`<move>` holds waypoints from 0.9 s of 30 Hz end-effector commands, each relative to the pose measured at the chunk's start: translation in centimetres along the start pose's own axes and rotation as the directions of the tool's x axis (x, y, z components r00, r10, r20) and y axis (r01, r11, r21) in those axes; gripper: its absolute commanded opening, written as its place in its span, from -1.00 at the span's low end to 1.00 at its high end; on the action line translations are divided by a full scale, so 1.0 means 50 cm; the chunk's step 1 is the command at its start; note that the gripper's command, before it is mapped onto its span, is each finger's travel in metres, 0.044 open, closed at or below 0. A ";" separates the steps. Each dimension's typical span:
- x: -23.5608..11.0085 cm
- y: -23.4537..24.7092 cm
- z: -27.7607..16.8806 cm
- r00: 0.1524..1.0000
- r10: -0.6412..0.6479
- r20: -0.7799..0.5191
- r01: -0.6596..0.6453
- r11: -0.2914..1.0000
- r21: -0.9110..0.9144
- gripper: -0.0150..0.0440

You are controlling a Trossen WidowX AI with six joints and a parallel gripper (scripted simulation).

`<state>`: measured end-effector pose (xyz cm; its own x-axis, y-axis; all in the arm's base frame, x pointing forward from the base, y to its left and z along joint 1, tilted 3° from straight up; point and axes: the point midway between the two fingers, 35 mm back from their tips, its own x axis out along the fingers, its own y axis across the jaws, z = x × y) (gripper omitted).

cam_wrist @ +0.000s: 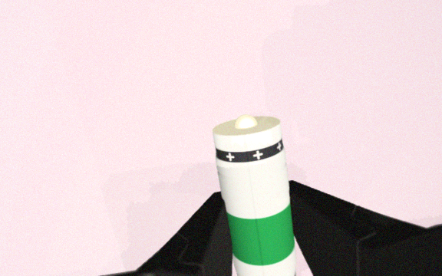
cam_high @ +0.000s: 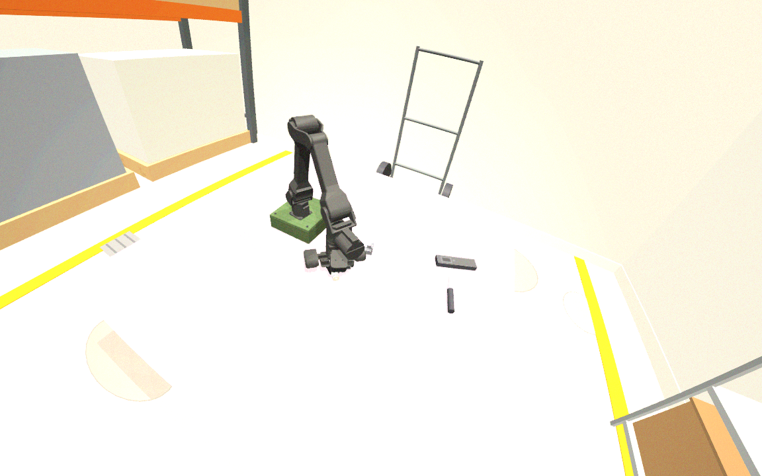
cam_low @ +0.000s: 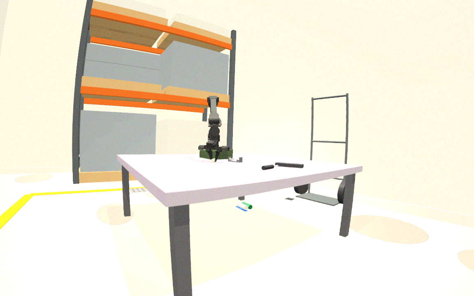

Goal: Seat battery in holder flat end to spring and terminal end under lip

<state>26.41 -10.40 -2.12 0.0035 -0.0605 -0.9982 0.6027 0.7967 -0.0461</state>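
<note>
The battery (cam_wrist: 261, 241) (cam_high: 335, 277) (cam_low: 212, 160) is white with a green band. In the wrist view its terminal end, with a black band of plus marks, points up the picture; its flat end is cut off at the lower edge. My gripper (cam_wrist: 254, 197) (cam_low: 214, 160) is shut on the battery, one black finger on each side of its body. The battery is at table level or very near it; I cannot tell whether it touches. The small grey holder (cam_low: 235, 160) (cam_high: 369, 249) stands beside the gripper, partly behind the arm in the top view, and is out of the wrist view.
A dark handheld device (cam_high: 456, 262) (cam_low: 289, 165) and a tool with a black handle (cam_high: 450, 300) (cam_low: 268, 167) lie on the table (cam_low: 261, 189), farther right than the holder. The arm's green base block (cam_high: 297, 223) (cam_low: 226, 154) is behind the gripper.
</note>
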 end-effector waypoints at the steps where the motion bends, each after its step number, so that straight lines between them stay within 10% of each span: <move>1: 0.002 -0.001 -0.001 1.000 -0.003 -0.001 0.003 1.000 -0.003 -0.23; 15: -0.099 0.002 -0.001 1.000 -0.002 -0.001 0.002 1.000 -0.011 -0.24; 27: -0.126 0.135 -0.078 1.000 0.008 -0.006 -0.010 0.861 -0.508 -0.24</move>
<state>27.30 -3.99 3.45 0.0031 -0.0535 -0.9986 0.2268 0.9726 -0.0514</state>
